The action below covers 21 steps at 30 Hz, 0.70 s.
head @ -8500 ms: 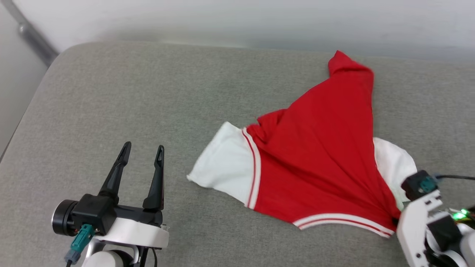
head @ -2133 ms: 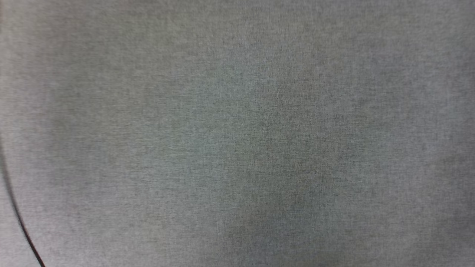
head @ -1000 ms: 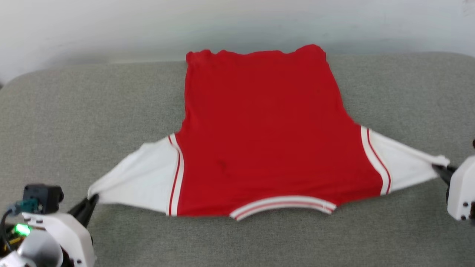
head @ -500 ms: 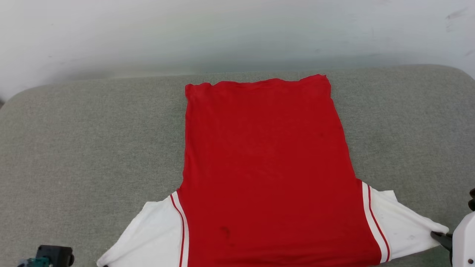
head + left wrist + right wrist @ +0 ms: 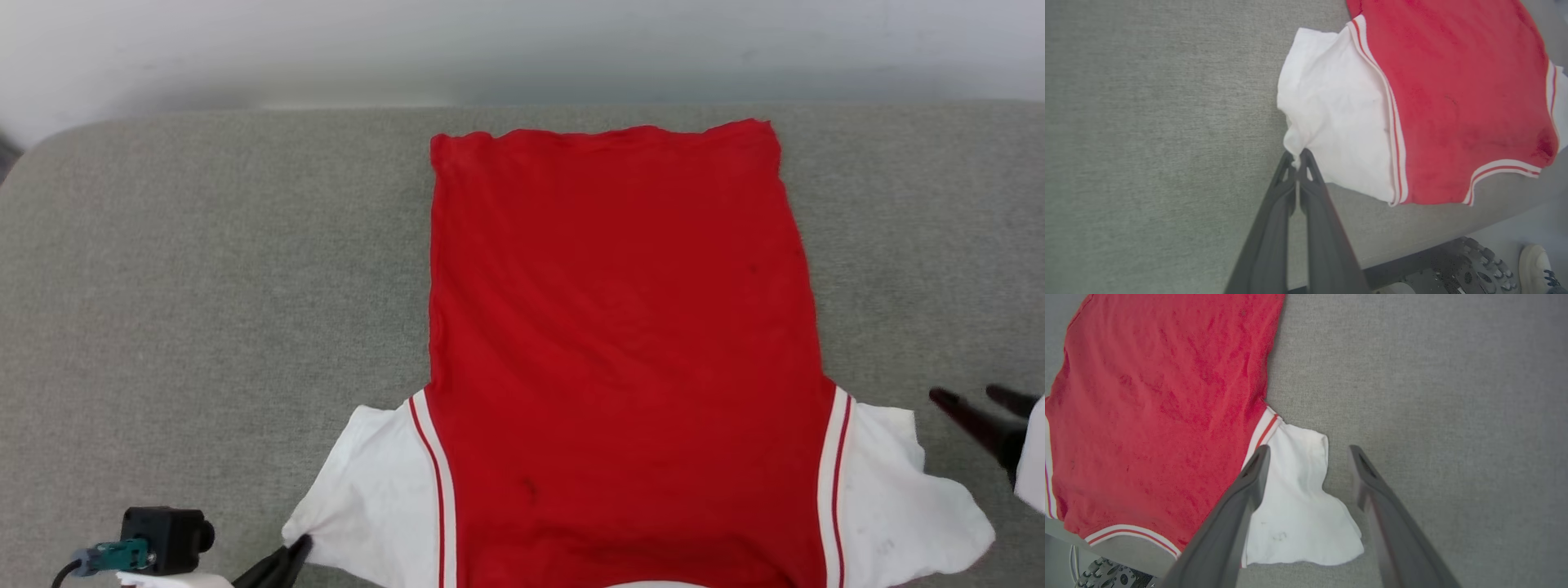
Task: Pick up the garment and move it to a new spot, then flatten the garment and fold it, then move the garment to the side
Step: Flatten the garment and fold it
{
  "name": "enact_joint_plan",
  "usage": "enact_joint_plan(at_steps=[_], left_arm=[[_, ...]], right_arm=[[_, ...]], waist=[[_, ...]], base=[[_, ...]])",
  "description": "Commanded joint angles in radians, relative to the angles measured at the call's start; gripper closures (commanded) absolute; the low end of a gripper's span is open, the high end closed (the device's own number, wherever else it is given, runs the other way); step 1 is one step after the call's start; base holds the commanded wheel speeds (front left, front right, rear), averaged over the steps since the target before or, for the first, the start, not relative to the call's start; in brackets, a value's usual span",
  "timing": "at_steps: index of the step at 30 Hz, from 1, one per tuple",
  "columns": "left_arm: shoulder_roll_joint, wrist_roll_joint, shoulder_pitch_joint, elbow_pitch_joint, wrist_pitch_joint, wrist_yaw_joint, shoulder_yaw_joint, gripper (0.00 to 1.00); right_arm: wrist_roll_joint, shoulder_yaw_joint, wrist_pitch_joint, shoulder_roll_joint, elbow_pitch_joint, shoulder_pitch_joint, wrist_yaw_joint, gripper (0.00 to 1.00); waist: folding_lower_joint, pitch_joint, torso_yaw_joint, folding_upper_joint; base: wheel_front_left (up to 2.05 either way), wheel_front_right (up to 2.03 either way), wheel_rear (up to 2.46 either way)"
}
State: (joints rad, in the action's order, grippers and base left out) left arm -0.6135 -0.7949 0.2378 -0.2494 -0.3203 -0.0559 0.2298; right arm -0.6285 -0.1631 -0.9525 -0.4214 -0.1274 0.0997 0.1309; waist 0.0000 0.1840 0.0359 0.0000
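Observation:
The garment [image 5: 620, 327] lies spread on the grey cushion, plain red side up, hem at the far end and white sleeves toward me. At the lower left, my left gripper [image 5: 295, 545] is shut on the tip of the left white sleeve [image 5: 1331, 114]; the left wrist view shows the cloth pinched between its closed fingertips [image 5: 1298, 157]. My right gripper [image 5: 976, 404] stands open just right of the right sleeve [image 5: 898, 490], holding nothing. From the right wrist, its spread fingers [image 5: 1310, 455] hover over that limp white sleeve [image 5: 1298, 506], beside the red body [image 5: 1167, 396].
The grey cushion [image 5: 204, 286] stretches wide to the left and right of the shirt, with a pale wall [image 5: 522, 41] behind it. Its near edge, the robot's base [image 5: 1466, 265] and a person's white shoe [image 5: 1535, 261] show in the left wrist view.
My right gripper has opened and let go of the right sleeve, which now lies slack on the cushion. The left gripper still pinches its sleeve. The head camera has shifted.

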Motion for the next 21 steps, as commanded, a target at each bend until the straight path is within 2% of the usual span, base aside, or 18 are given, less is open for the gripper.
enact_joint_plan(at_steps=[1, 7, 14, 21], left_arm=[[0.011, -0.013, 0.002, -0.028, -0.007, -0.002, 0.006, 1.00], [0.006, 0.004, -0.029, -0.154, -0.027, 0.002, 0.030, 1.00], [0.019, 0.048, -0.102, -0.258, -0.045, 0.024, 0.089, 1.00], [0.051, 0.079, -0.162, -0.292, -0.034, 0.053, 0.139, 1.00]], right_arm=[[-0.006, -0.003, -0.017, 0.004, -0.025, 0.048, 0.000, 0.00], [0.026, -0.011, -0.149, 0.002, -0.043, 0.291, 0.000, 0.00], [0.162, -0.035, -0.312, -0.005, 0.090, 0.601, 0.000, 0.00], [0.329, -0.055, -0.392, -0.034, 0.214, 0.837, 0.000, 0.00]], waist=[[0.0000, 0.050, 0.037, 0.0000], [0.0000, 0.179, 0.115, 0.0000], [0.0000, 0.319, 0.236, 0.0000], [0.0000, 0.425, 0.340, 0.0000]], base=[[0.00, 0.00, 0.00], [0.00, 0.00, 0.00], [0.00, 0.00, 0.00], [0.00, 0.00, 0.00]])
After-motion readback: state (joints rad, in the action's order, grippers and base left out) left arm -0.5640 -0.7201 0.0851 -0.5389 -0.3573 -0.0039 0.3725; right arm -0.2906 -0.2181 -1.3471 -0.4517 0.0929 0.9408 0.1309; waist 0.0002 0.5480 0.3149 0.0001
